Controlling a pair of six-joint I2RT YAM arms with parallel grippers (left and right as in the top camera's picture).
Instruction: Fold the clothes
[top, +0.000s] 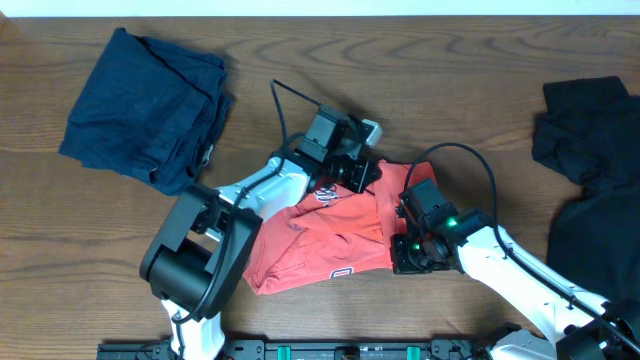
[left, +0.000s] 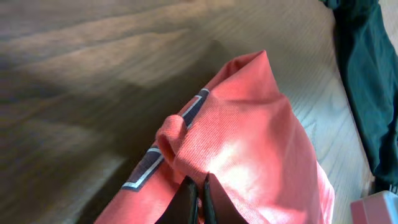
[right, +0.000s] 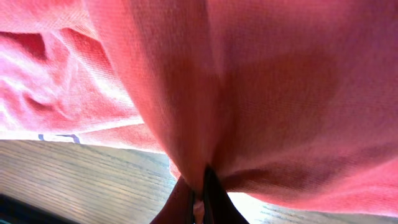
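**Left end effector (left: 199, 184) and right end effector (right: 198, 185) are both pinching the T-shirt (top: 320, 238)**

Each pair of fingers is closing tight on a fold of coral-red cloth. The left is gripping at the T-shirt's far edge and the right at its right edge. The T-shirt is lying crumpled near the middle of the table (top: 450, 90), between the two arms, and the cloth is bunching into ridges at both grips. A navy garment (top: 145, 110) is sitting in a loose heap at the far left, well apart. Black garments (top: 590, 150) are lying at the right edge. The table is showing brown wood grain, with shadow falling beside the left grip. Lettering (left: 149, 163) is showing in pieces across the folds, too creased to read.
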